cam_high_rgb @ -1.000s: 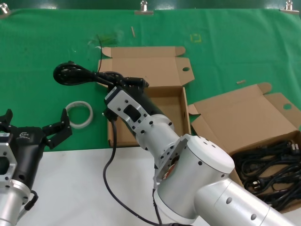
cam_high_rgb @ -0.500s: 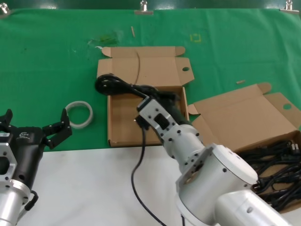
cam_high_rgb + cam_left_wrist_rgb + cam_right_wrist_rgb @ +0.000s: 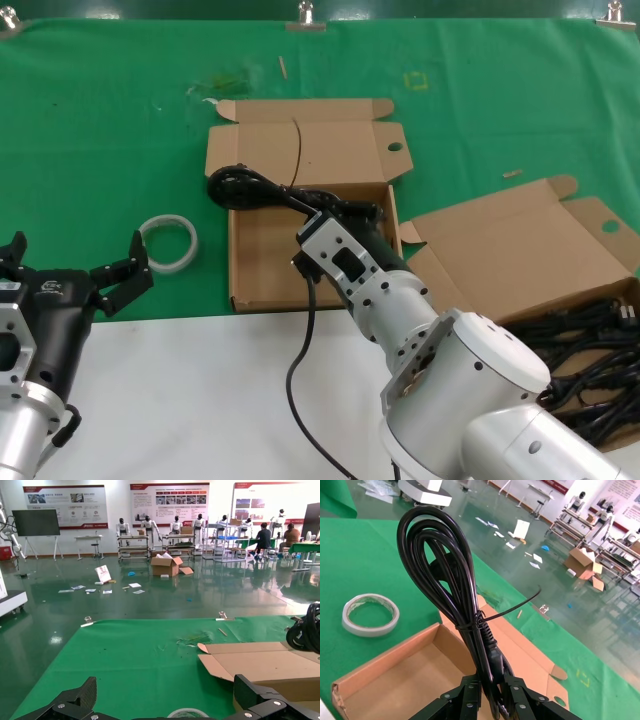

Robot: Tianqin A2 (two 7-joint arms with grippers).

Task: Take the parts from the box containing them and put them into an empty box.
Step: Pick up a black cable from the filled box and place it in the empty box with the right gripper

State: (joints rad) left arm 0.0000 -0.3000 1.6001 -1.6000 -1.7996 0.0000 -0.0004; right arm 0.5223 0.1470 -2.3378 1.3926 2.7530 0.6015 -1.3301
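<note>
1. Cable bundle clenched in the right pincer; in the head view it runs out from the pincer toward 10 o'clock, long axis aslant over the far-left corner of the empty box, looped end above the hinge line by the lid.
2. Deciding relation, as a judgement: the bundle hangs above the tray, not in it, so the next move is down and slightly toward 5 o'clock to lay the full length inside the walls.
3. Right wrist view: bundle stands straight out from the fingers, which pinch its lower end; a thin cable tie cinches the middle, tail sticking out sideways.
4. Left pincer released, parked at 8 o'clock, well apart from both boxes; the right arm is clearly nearer.
5. Source box at 4 o'clock, lid open, with more black cables piled loosely inside.
6. Materials: cable is smooth, glossy, springy rubber with long oval loops; boxes are matte corrugated cardboard, shallow, with eared lids and a round hole in one flap.
7. White tape ring lies flat on the green worktop cloth, just left of the empty box.
</note>
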